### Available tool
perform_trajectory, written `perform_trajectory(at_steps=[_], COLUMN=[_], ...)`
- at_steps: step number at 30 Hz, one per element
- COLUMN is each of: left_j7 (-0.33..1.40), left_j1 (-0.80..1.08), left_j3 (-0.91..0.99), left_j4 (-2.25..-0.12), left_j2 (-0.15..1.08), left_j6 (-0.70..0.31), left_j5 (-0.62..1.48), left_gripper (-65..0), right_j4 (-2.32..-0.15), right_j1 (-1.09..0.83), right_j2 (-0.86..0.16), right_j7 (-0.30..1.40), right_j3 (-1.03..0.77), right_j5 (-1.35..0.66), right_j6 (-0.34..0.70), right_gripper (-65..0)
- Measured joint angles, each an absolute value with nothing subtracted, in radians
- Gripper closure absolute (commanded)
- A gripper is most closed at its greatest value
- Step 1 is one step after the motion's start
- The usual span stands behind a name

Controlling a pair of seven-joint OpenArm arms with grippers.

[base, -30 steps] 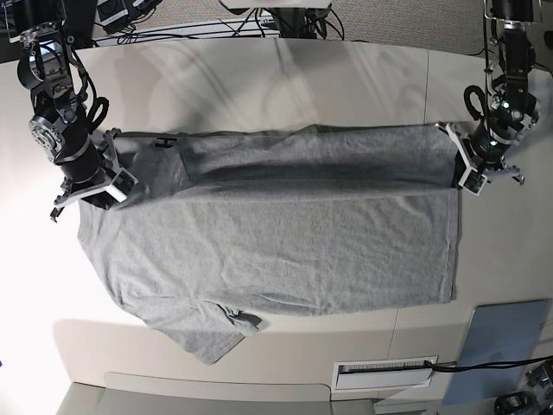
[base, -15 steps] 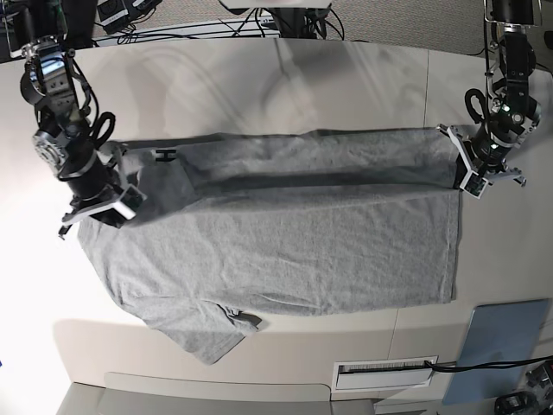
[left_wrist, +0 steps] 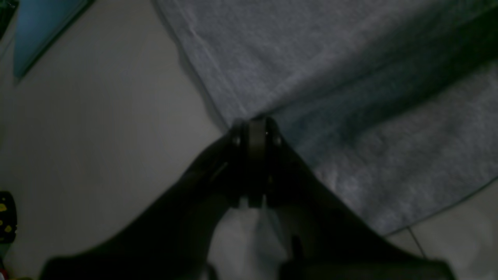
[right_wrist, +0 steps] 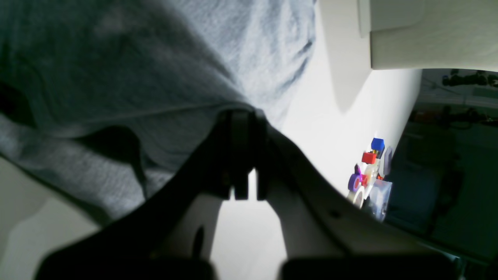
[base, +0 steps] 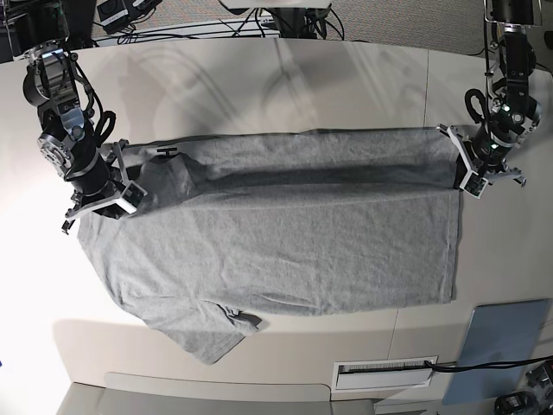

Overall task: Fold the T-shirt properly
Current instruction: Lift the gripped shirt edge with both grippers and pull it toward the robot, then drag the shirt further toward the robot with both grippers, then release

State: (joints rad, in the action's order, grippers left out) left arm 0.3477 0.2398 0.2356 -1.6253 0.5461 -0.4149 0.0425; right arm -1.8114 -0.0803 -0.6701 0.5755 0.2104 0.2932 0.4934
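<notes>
The T-shirt lies spread across the table. Its far edge is folded partway toward the near side, with both grippers, left and right, jaws clamped on it. Most folding remains.

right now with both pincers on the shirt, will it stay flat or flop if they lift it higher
The shirt will likely flop: the strip between the left pincer and right pincer already sags and folds over itself. It looks light, since the thin knit cloth wrinkles near the right pincer. The free sleeve would probably dangle and trail.
</notes>
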Motion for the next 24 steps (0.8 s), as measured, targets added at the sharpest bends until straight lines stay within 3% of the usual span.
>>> perform_trajectory(at_steps=[2, 3, 6, 9, 12, 15, 17, 20, 22, 24], left_j7=[0.347, 0.348, 0.348, 0.348, 0.348, 0.373, 0.435, 0.470, 0.469, 0.472], left_j1=[0.240, 0.240, 0.240, 0.240, 0.240, 0.240, 0.241, 0.262, 0.284, 0.297], left_j3=[0.236, 0.236, 0.236, 0.236, 0.236, 0.236, 0.236, 0.236, 0.236, 0.236], left_j4=[-1.625, -1.625, -1.625, -1.625, -1.625, -1.625, -1.625, -1.625, -1.625, -1.624], left_j2=[0.546, 0.546, 0.546, 0.546, 0.546, 0.546, 0.546, 0.546, 0.546, 0.529], left_j6=[-0.415, -0.415, -0.415, -0.413, -0.410, -0.411, -0.406, -0.403, -0.400, -0.392], left_j5=[0.049, 0.059, 0.065, 0.065, 0.065, 0.066, 0.126, 0.292, 0.384, 0.393], left_gripper=[0.0, 0.0, -10.9, -20.6, -23.2, -23.0, -17.3, 0.0, 0.0, 0.0], right_j4=[-1.810, -1.810, -1.810, -1.810, -1.810, -1.810, -1.810, -1.810, -1.802, -1.758], right_j1=[-0.080, -0.080, -0.076, -0.060, -0.043, -0.045, -0.047, -0.056, -0.072, -0.086], right_j2=[-0.670, -0.670, -0.670, -0.670, -0.670, -0.670, -0.670, -0.670, -0.670, -0.667], right_j7=[0.575, 0.575, 0.567, 0.563, 0.572, 0.672, 0.729, 0.776, 0.789, 0.779], right_j3=[0.210, 0.210, 0.210, 0.211, 0.210, 0.210, 0.210, 0.210, 0.206, 0.196], right_j5=[0.294, 0.294, 0.295, 0.294, 0.286, 0.168, 0.084, 0.047, 0.059, 0.078], right_j6=[0.493, 0.493, 0.492, 0.455, 0.425, 0.363, 0.316, 0.273, 0.253, 0.255], right_gripper=[-2.4, -7.9, -21.2, -22.5, -22.5, -22.4, -21.2, -7.8, 0.0, 0.0])
